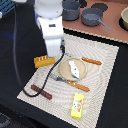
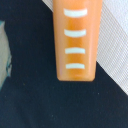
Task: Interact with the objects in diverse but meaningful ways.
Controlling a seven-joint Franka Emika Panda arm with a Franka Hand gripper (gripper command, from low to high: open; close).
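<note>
The white robot arm point(image 1: 50, 27) hangs over the striped mat point(image 1: 102, 70), and right under it lies the orange bread loaf point(image 1: 43, 61), near the mat's edge at about nine o'clock from the round plate point(image 1: 64, 66). In the wrist view the bread loaf point(image 2: 75, 40) fills the middle of the picture, with four white cut marks across its top. Its long side runs straight along the picture, and one end sticks out past the mat onto the dark worktop point(image 2: 50, 105). So the loaf looks to be straight below the end effector, not off to one side. The end effector is wide open and holds nothing. If it comes down to pick up the loaf, the fingers should squeeze the two long sides, because that is the thin way across. The white-grey fish point(image 1: 73, 68) sits on the plate, the brown sausage point(image 1: 41, 91) lies at seven o'clock from it, and the yellow carton point(image 1: 77, 105) lies at about five o'clock.
</note>
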